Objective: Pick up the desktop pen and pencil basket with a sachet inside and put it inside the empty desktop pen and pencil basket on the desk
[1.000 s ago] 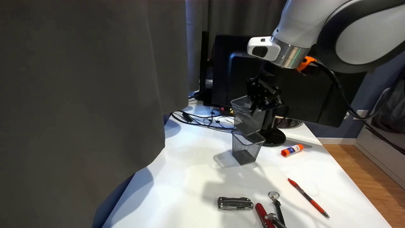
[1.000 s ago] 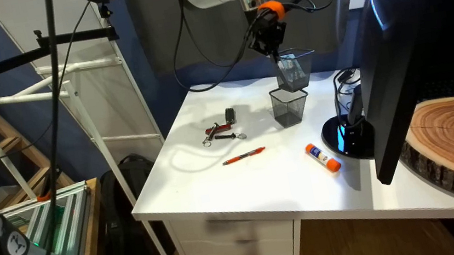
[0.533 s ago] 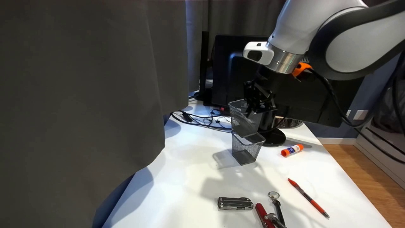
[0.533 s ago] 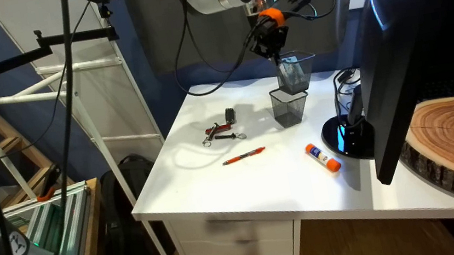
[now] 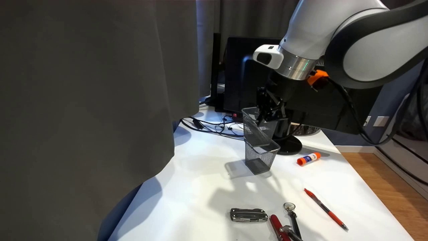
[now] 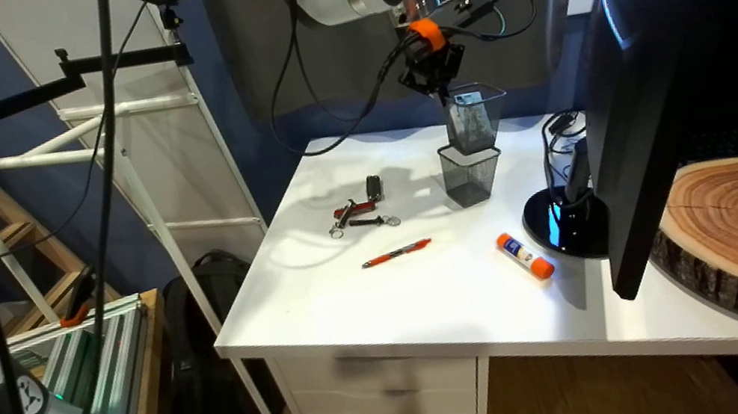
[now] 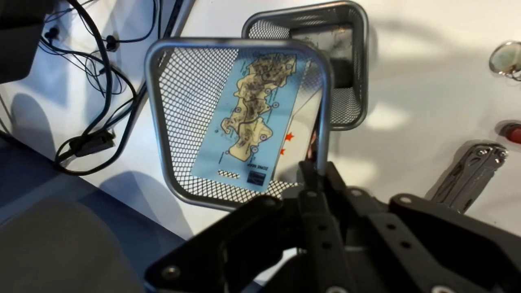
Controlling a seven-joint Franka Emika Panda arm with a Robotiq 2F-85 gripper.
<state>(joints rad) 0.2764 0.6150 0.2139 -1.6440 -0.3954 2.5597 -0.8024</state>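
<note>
My gripper [image 7: 317,171] is shut on the rim of a dark mesh basket, one finger inside and one outside. This held basket [image 7: 191,106] contains a blue map-printed sachet [image 7: 252,114] and a white piece beside it. It also shows in both exterior views [image 5: 255,130] [image 6: 494,120], with the gripper [image 5: 259,121] [image 6: 444,96] at its rim. The empty mesh basket [image 5: 260,162] [image 6: 471,183] stands upright on the desk directly below. The held basket's bottom overlaps its opening in both exterior views; I cannot tell how deep it sits. The wrist view shows the empty basket's rim [image 7: 363,81] partly covered.
A monitor [image 6: 657,73] on a round base [image 6: 565,241] and cables [image 5: 217,129] stand close to the baskets. A glue stick [image 5: 308,158], a red pen [image 5: 326,209], a multitool [image 5: 249,215] and a red knife [image 5: 279,227] lie on the white desk [image 6: 356,308]. A grey curtain [image 5: 100,100] hangs alongside.
The gripper and held basket have moved down and slightly left in the exterior views, and the basket has become less tilted. The lower basket has not moved.
</note>
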